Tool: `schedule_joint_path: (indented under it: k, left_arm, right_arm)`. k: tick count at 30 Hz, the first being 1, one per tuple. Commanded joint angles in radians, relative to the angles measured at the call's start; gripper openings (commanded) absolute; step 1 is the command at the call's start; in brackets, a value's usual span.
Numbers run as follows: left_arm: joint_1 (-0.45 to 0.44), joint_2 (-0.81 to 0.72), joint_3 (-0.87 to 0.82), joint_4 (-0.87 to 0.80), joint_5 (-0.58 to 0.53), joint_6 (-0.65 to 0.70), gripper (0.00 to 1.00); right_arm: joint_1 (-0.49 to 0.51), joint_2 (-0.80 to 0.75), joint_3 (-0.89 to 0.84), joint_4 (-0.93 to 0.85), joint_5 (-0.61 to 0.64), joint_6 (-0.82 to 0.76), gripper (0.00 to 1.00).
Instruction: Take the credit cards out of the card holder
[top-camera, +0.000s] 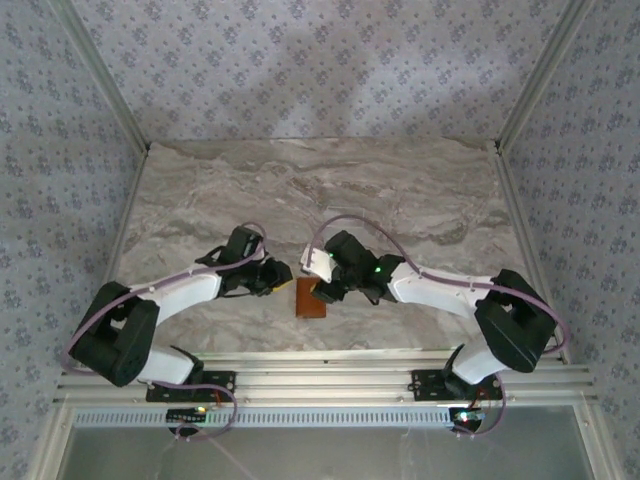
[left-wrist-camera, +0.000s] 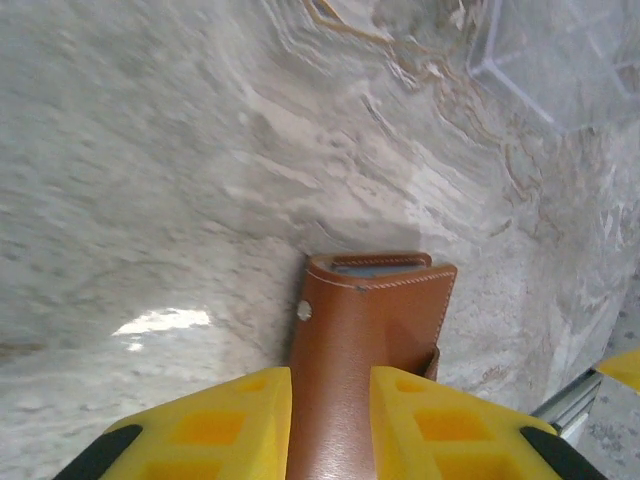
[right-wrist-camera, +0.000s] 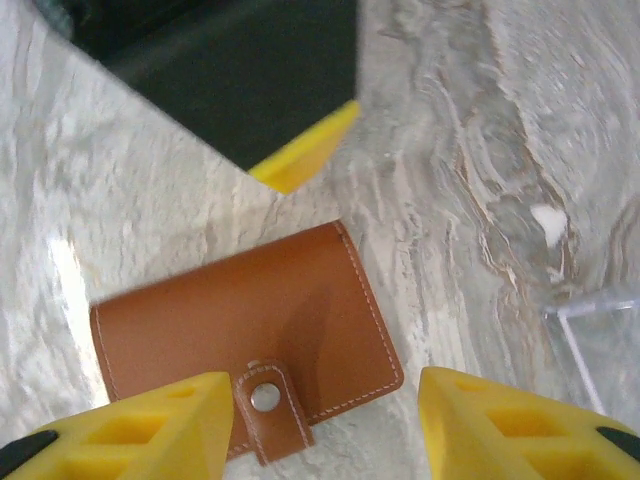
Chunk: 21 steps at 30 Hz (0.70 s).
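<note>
As seen from above, lies close to the worktop's (top-camera: 300, 190) near edge, about midway along it: holder (top-camera: 311, 298), a small orange-brown leather rectangle. Not grasped by left gripper (left-wrist-camera: 330, 375), which is opening, empty, with the yellow fingers (left-wrist-camera: 225, 420) clear of the leather.

Shows, from the left wrist, smooth tan leather with pale stitching round the rim, a small metal stud on one side and a grey-blue strip inside the open far end; cannot tell lining from card there. Shows, from the right wrist, a broad flat face bordered in white stitching, with a short tab folded over one long edge and fastened by a round silver snap.

Flanked at that tab edge by right gripper (right-wrist-camera: 322, 390), released, its fingers (right-wrist-camera: 150, 430) spread wide to either side and clear of the leather. Hangs over the opposite edge: one yellow fingertip of the left gripper, under its black body. Near the holder on the marble: corner of a clear tray (right-wrist-camera: 590, 305).
</note>
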Motion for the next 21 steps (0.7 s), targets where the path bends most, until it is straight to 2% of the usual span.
schedule_joint_path:
  k: [1, 4, 7, 9, 14, 21]
  left_arm:
    - [0.038, -0.033, 0.032, -0.08, -0.022, 0.06, 0.29]
    - [0.063, -0.05, 0.034, -0.105, -0.031, 0.078, 0.32]
    - [0.074, -0.067, 0.036, -0.131, -0.049, 0.093, 0.41]
    - [0.082, -0.076, 0.044, -0.158, -0.068, 0.107, 0.44]
    - [0.086, -0.105, 0.07, -0.193, -0.078, 0.119, 0.59]
    - [0.087, -0.159, 0.063, -0.205, -0.101, 0.138, 0.62]
  right_arm:
    - [0.031, 0.028, 0.078, -0.1, 0.161, 0.367, 0.53]
    - [0.036, 0.067, 0.158, -0.241, 0.262, 0.644, 0.52]
    - [0.037, 0.122, 0.237, -0.386, 0.285, 0.857, 0.51]
    - [0.048, 0.14, 0.24, -0.383, 0.268, 0.93, 0.52]
    - [0.059, 0.179, 0.247, -0.384, 0.256, 1.073, 0.58]
    - [0.096, 0.266, 0.332, -0.484, 0.302, 1.162, 0.66]
